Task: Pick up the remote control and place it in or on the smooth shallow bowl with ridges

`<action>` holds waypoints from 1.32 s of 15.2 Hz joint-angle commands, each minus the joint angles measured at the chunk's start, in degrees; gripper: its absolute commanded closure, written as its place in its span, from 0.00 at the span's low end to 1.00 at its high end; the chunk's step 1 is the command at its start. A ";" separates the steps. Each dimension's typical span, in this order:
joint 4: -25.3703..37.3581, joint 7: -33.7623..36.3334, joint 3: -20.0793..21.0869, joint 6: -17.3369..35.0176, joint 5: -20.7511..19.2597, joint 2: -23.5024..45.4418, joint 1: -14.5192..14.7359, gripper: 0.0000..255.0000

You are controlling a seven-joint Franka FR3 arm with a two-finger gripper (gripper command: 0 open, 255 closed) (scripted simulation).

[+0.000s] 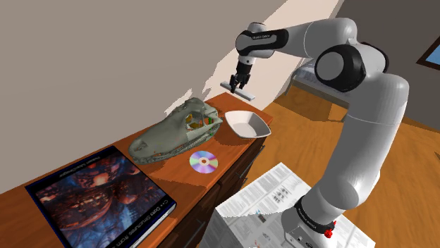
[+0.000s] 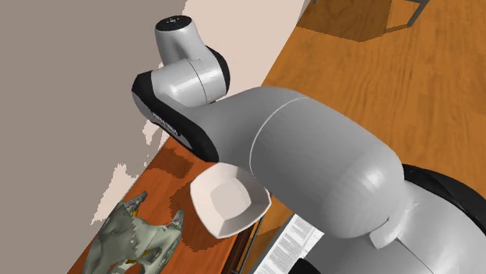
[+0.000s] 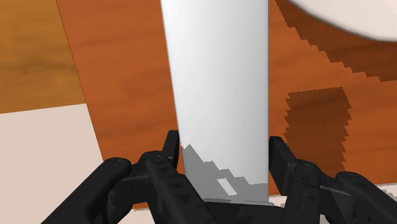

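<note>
because the gripper [image 1: 240, 84] clasped the pale remote [image 1: 244, 91] aloft beside the white bowl [image 1: 247, 125], not over it, an early release could have dropped it onto the wooden top [image 1: 182, 177].

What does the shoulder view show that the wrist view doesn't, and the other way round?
Shoulder view alone: the reptile skull, the shiny disc, the big book and the white arm. Wrist view alone: close up, the jaws clasping the pale remote control on both sides, and its blocky shadow on the wood. Both: the remote control held in the air and the white bowl.
</note>
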 commanded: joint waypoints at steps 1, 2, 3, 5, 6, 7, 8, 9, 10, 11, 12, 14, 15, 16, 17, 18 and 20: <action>1.28 0.04 -0.06 -1.50 -0.08 -0.23 -0.06 1.00; 1.86 0.08 -0.07 -2.21 -0.12 -0.37 -0.06 1.00; 2.23 0.10 -0.09 -2.67 -0.15 -0.45 -0.07 1.00; -4.75 1.06 -0.07 -0.51 -1.11 -5.39 0.99 1.00; -8.00 1.60 -0.02 0.42 -1.59 -7.77 1.46 1.00; -11.11 2.16 0.06 1.26 -2.08 -10.11 1.90 1.00; -14.11 2.76 0.18 2.03 -2.57 -12.41 2.29 1.00; -17.00 3.39 0.32 2.71 -3.06 -14.69 2.65 1.00; -19.80 4.04 0.50 3.31 -3.54 -16.93 2.97 1.00; -22.50 4.70 0.71 3.84 -4.00 -19.16 3.26 1.00; -25.13 5.39 0.95 4.30 -4.45 -21.38 3.51 1.00; -30.15 6.79 1.53 5.00 -5.27 -25.79 3.92 1.00; -32.56 7.50 1.87 5.25 -5.64 -27.99 4.08 1.00; -34.90 8.21 2.23 5.42 -5.97 -30.19 4.22 1.00; -37.19 8.92 2.62 5.52 -6.27 -32.39 4.36 1.00; -39.41 9.63 3.03 5.55 -6.53 -34.61 4.47 1.00; -42.86 10.75 3.74 5.45 -6.84 -38.17 4.62 1.00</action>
